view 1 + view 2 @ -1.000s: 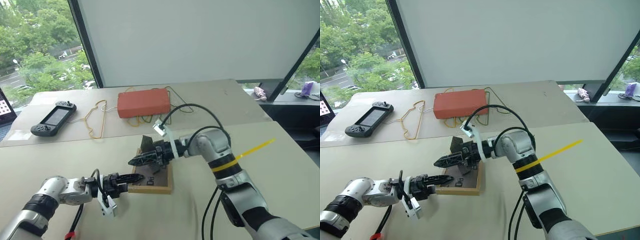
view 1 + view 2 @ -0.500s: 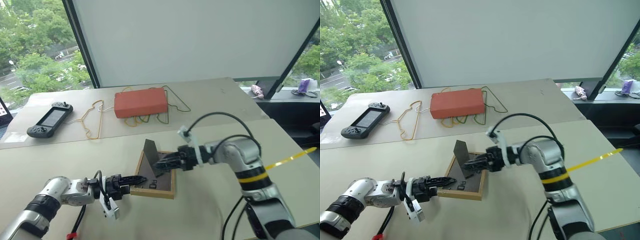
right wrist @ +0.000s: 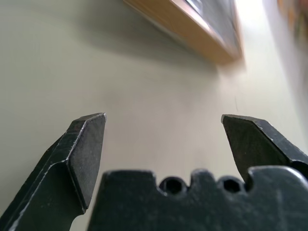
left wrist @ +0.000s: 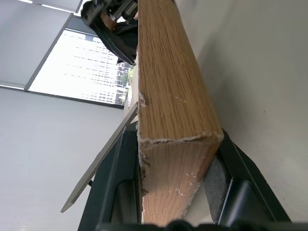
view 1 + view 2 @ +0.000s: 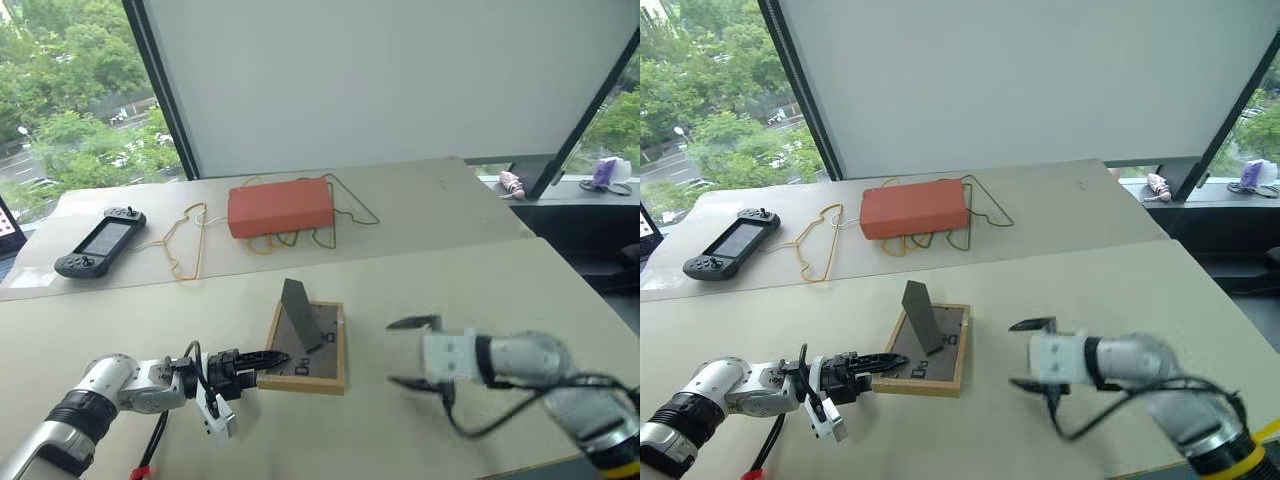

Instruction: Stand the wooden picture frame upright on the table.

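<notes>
One light, stiff wooden picture frame point(image 5: 306, 350): my left gripper point(image 5: 262, 361) pinches its edge, right gripper point(image 5: 412, 352) wide & empty; stand prob. flimsy.

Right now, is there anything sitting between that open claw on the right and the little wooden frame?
Nothing visible. The right gripper hangs open beside the wooden picture frame, with bare table between them. The frame lies face down with its stand folded out, and the left gripper clamps its near corner.
</notes>
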Controlling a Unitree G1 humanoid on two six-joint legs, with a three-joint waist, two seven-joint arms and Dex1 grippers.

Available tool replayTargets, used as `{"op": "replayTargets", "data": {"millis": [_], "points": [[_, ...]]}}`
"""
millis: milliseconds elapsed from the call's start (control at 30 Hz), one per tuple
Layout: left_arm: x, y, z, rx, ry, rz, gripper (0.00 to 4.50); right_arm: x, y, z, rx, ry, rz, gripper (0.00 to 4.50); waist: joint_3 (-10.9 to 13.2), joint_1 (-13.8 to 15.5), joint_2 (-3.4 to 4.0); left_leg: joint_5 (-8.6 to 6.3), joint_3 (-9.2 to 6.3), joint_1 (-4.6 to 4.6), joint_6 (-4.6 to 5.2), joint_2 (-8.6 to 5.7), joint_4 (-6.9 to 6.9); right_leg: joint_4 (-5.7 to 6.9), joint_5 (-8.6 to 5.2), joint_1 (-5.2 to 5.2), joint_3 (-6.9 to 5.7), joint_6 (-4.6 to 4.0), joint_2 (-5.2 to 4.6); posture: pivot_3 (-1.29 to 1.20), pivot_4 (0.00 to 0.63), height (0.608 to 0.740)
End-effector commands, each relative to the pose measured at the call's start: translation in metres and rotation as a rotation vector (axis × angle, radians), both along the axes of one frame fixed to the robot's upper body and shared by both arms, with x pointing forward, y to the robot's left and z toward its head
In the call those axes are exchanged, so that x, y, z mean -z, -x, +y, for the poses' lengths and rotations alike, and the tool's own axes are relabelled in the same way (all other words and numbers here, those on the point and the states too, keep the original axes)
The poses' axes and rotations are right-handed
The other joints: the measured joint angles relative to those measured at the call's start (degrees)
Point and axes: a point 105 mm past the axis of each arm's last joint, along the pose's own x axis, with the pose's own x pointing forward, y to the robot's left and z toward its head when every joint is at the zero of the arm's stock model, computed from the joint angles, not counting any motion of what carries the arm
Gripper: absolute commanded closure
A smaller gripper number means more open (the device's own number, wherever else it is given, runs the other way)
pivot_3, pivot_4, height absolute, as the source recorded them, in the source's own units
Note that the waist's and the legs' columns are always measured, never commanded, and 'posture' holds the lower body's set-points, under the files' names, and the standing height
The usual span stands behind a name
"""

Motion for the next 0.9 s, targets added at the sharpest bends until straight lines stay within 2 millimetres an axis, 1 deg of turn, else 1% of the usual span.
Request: {"op": "replayTargets", "data": {"millis": [33,67,133,167,233,267,333,433,467,500,533,567,633,667,700,767,867,900], "points": [[0.006,0.001,0.007,-0.019,-0.022,0.041,3.34,-0.003,0.006,0.013,-0.114,0.045,-0.268,0.03,0.04,0.26,-0.07,0.00,0.00,0.10,0.00,0.00,0.00,0.01,0.00,0.11,0.00,0.00,0.00,0.00,0.150,0.740],[0.004,0.001,0.006,-0.019,-0.016,0.042,3.34,-0.003,0.003,0.016,-0.117,0.049,-0.312,0.03,0.06,0.29,-0.11,0.00,0.00,0.24,0.01,0.00,0.00,-0.03,0.00,0.27,0.00,0.00,0.00,0.00,0.150,0.740],[0.002,0.001,0.004,-0.010,-0.008,0.039,3.34,-0.008,-0.002,0.025,-0.116,0.000,-0.351,0.03,0.08,0.25,-0.15,-0.05,0.00,0.57,0.08,0.01,-0.01,-0.16,-0.05,0.68,-0.01,0.08,0.01,0.00,0.150,0.740],[0.000,0.000,0.003,-0.012,0.001,0.040,3.34,-0.009,-0.004,0.030,-0.124,-0.011,-0.367,0.03,0.09,0.25,-0.15,-0.06,0.01,0.59,0.11,0.01,-0.01,-0.20,-0.11,0.72,-0.01,0.17,0.02,0.00,0.150,0.740],[-0.005,-0.001,0.000,-0.007,0.022,0.037,3.34,0.000,-0.004,0.041,-0.160,0.011,-0.356,0.03,0.08,0.26,-0.15,-0.05,0.00,0.73,0.10,0.01,-0.01,-0.21,-0.06,0.72,-0.01,0.10,0.02,0.00,0.150,0.740],[-0.007,-0.002,-0.001,-0.003,0.030,0.036,3.34,0.004,-0.004,0.044,-0.168,0.015,-0.345,0.03,0.08,0.28,-0.15,-0.03,0.00,0.78,0.06,0.01,-0.01,-0.22,0.07,0.72,-0.01,-0.11,0.02,0.00,0.150,0.740],[-0.010,-0.001,-0.005,0.012,0.035,0.031,3.34,0.006,-0.006,0.050,-0.186,0.008,-0.358,0.03,0.08,0.32,-0.15,-0.03,0.00,0.82,0.06,0.00,-0.01,-0.28,0.13,0.72,-0.02,-0.20,0.02,0.00,0.150,0.740],[-0.012,-0.003,-0.005,-0.004,0.045,0.035,3.34,0.007,-0.005,0.052,-0.196,0.008,-0.356,0.03,0.08,0.40,-0.15,-0.01,0.00,0.77,0.02,0.00,0.00,-0.31,0.14,0.72,-0.03,-0.21,0.01,0.00,0.150,0.740],[-0.012,-0.004,-0.004,-0.009,0.046,0.036,3.34,0.007,-0.005,0.051,-0.192,0.002,-0.352,0.54,0.08,0.42,-0.15,-0.01,0.00,0.75,0.02,-0.01,-0.01,-0.31,0.14,0.72,-0.03,-0.20,0.01,0.00,0.150,0.740],[-0.012,-0.004,-0.004,-0.012,0.045,0.037,3.34,0.007,-0.005,0.051,-0.189,-0.002,-0.349,0.69,0.08,0.42,-0.15,-0.02,0.00,0.74,0.03,-0.01,-0.01,-0.30,0.15,0.73,-0.05,-0.20,0.01,0.00,0.150,0.740],[-0.012,-0.004,-0.004,-0.012,0.043,0.039,3.34,0.008,-0.005,0.050,-0.185,-0.004,-0.344,1.06,0.08,0.41,-0.15,-0.02,0.00,0.73,0.04,0.00,-0.01,-0.31,0.15,0.74,-0.06,-0.20,0.01,0.00,0.150,0.740],[-0.011,-0.004,-0.004,-0.013,0.043,0.042,3.34,0.007,-0.005,0.049,-0.183,-0.007,-0.346,1.32,0.08,0.41,-0.15,-0.03,0.00,0.73,0.05,-0.01,-0.01,-0.33,0.15,0.74,-0.06,-0.19,0.01,0.00,0.150,0.740],[-0.010,-0.003,-0.004,-0.016,0.044,0.049,3.34,0.007,-0.004,0.048,-0.182,-0.008,-0.347,2.06,0.08,0.42,-0.14,-0.04,0.00,0.72,0.06,-0.01,-0.01,-0.36,0.15,0.75,-0.07,-0.19,0.01,0.00,0.150,0.740],[-0.010,-0.003,-0.004,-0.018,0.046,0.053,3.34,0.007,-0.004,0.048,-0.182,-0.008,-0.348,2.35,0.08,0.43,-0.14,-0.04,0.00,0.72,0.06,0.00,-0.01,-0.42,0.15,0.76,-0.07,-0.19,0.01,0.00,0.150,0.740],[-0.010,-0.003,-0.004,-0.019,0.049,0.055,3.34,0.007,-0.004,0.048,-0.182,-0.008,-0.349,2.79,0.08,0.44,-0.14,-0.04,0.00,0.73,0.07,0.00,-0.02,-0.66,0.15,0.79,-0.07,-0.18,0.01,0.00,0.150,0.740],[-0.012,-0.004,-0.005,-0.025,0.062,0.059,3.34,0.004,-0.004,0.048,-0.180,-0.015,-0.359,3.23,0.08,0.44,-0.15,-0.05,0.00,0.75,0.09,0.00,-0.02,-0.65,0.16,0.79,-0.07,-0.18,0.01,0.00,0.150,0.740],[-0.016,-0.007,-0.006,-0.036,0.087,0.061,3.34,-0.001,-0.005,0.048,-0.182,-0.016,-0.383,3.28,0.08,0.43,-0.15,-0.05,0.00,0.74,0.08,0.00,-0.02,-0.66,0.16,0.79,-0.07,-0.18,0.01,0.00,0.150,0.740],[-0.020,-0.009,-0.007,-0.042,0.107,0.064,2.84,-0.004,-0.006,0.047,-0.184,-0.014,-0.393,3.28,0.08,0.42,-0.14,-0.05,0.00,0.73,0.08,0.00,-0.02,-0.67,0.16,0.79,-0.07,-0.18,0.01,0.00,0.150,0.740]]}}
